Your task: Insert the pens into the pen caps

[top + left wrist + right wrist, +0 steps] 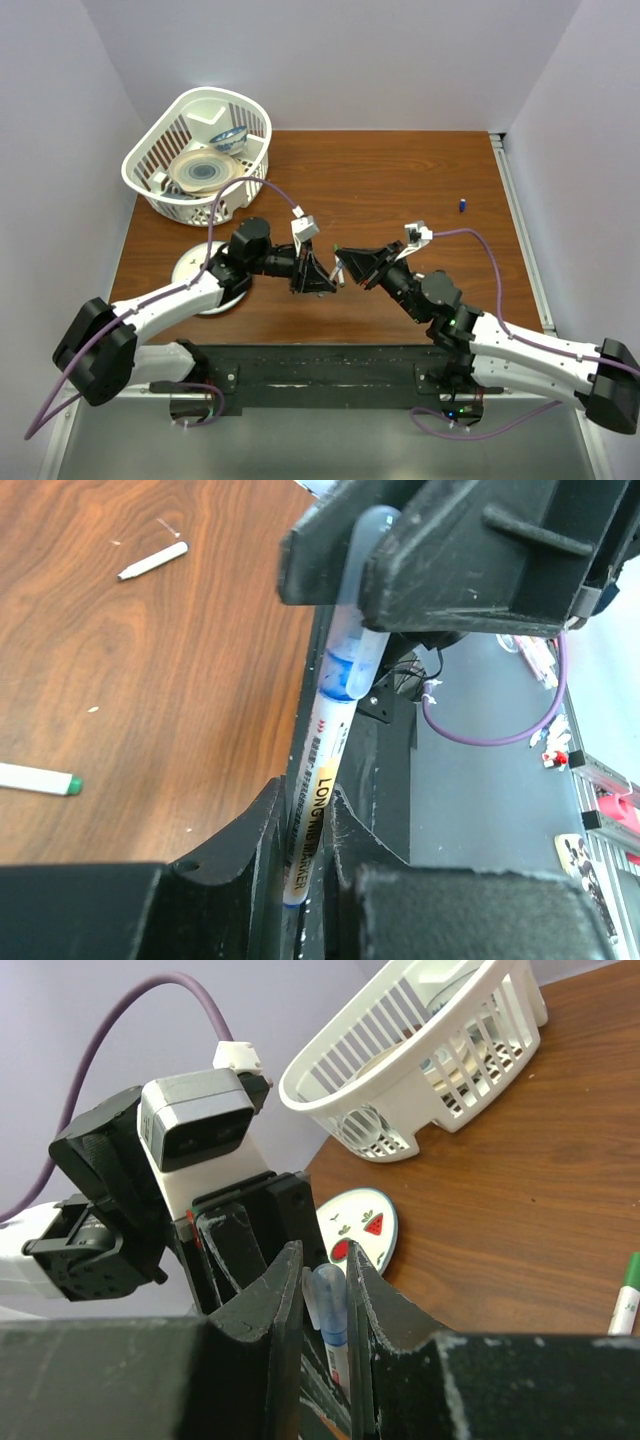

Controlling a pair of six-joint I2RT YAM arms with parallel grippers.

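Note:
My left gripper [305, 802] is shut on a white pen [318, 790] printed "LONG NIB MARKER". My right gripper [325, 1260] is shut on a translucent bluish pen cap [330, 1300]. The pen's blue tip sits inside that cap [352, 650]. In the top view the left gripper [320, 275] and the right gripper [346, 264] meet tip to tip above the table's middle. Two more white pens lie on the table, one dark-tipped [152, 561] and one green-ended [38, 779]. The green-ended pen also shows in the right wrist view [627, 1307]. A tiny blue cap [463, 204] lies at the far right.
A white slatted basket [150, 178] with dishes stands at the back left, also in the right wrist view [400, 1090]. A round plate with watermelon prints [372, 1228] lies under my left arm [190, 270]. The black mounting bar [330, 372] runs along the near edge.

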